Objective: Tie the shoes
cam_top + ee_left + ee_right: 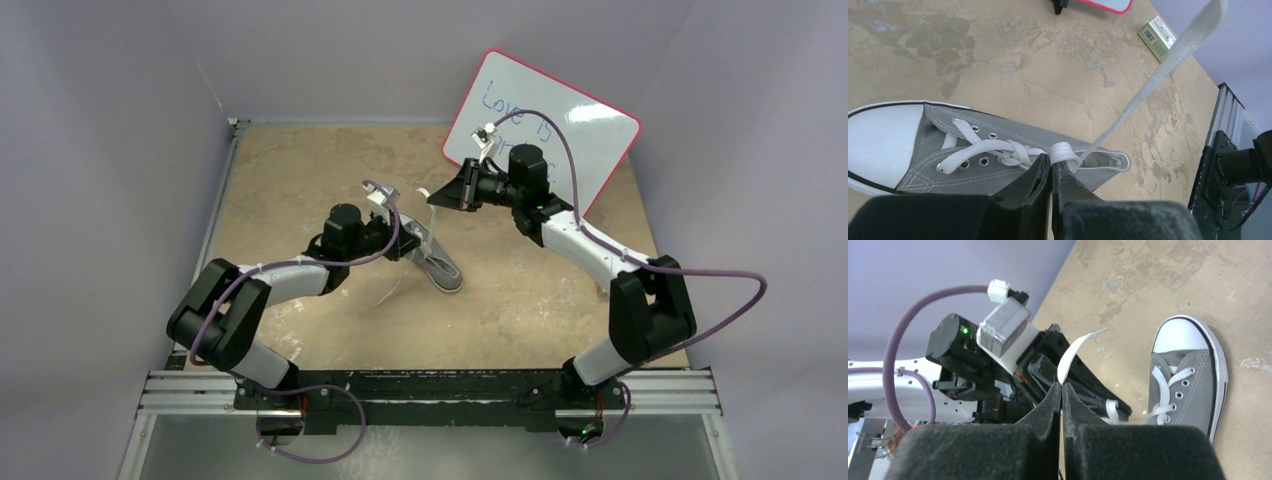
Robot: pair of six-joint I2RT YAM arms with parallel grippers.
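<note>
The grey shoe (440,265) with a white toe cap lies on the tan table, toe toward the far side. My left gripper (1051,162) hovers over the shoe's (973,150) opening, shut on a folded loop of white lace (1064,151) beside the crossed laces. From that loop a lace strand (1168,60) rises taut toward the upper right. My right gripper (1061,385) is shut on the strand's end (1073,352), raised above the table behind the shoe (1188,385). In the top view the left gripper (405,243) and right gripper (432,197) are close together.
A pink-rimmed whiteboard (540,130) leans at the back right, behind the right arm. A small green box (1158,37) lies near the table's right edge. The metal rail (1230,107) runs along the near edge. Grey walls close the left and back.
</note>
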